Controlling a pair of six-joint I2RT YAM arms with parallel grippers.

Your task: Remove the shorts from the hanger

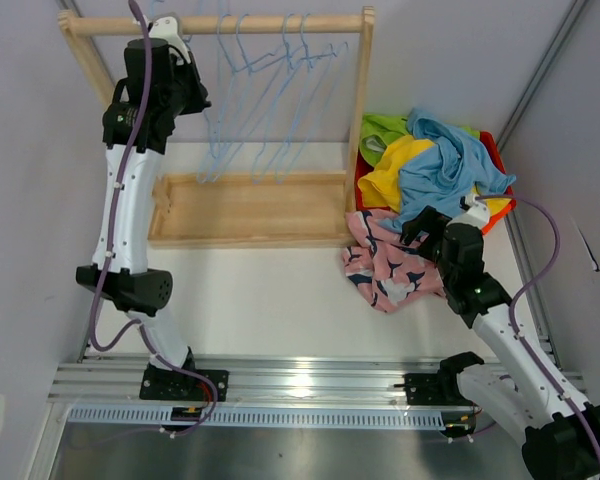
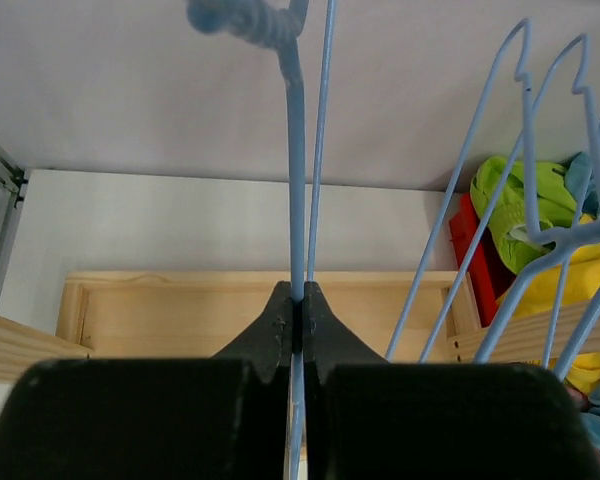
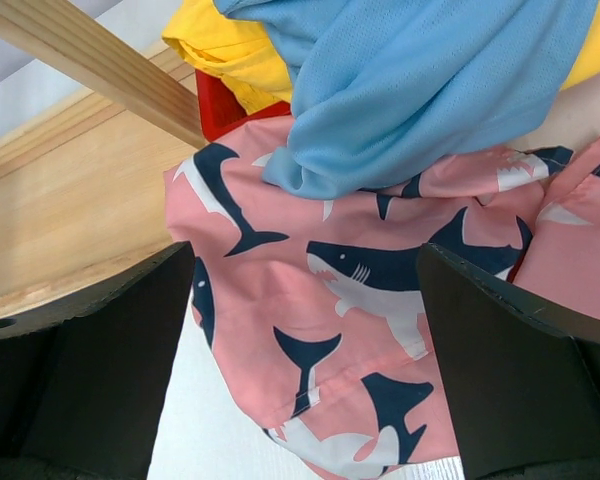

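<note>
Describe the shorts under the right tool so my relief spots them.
Find the wooden rack; a heap of shorts sits off its right end. At the heap's near edge, below the open right tool, lies the pink pair. Only it is printed, with navy sharks.

The top camera looks down over the whole bench (image 1: pixel 270 300). Both wrist cameras sit close; the right shares its pink shorts (image 1: pixel 380 270).
</note>
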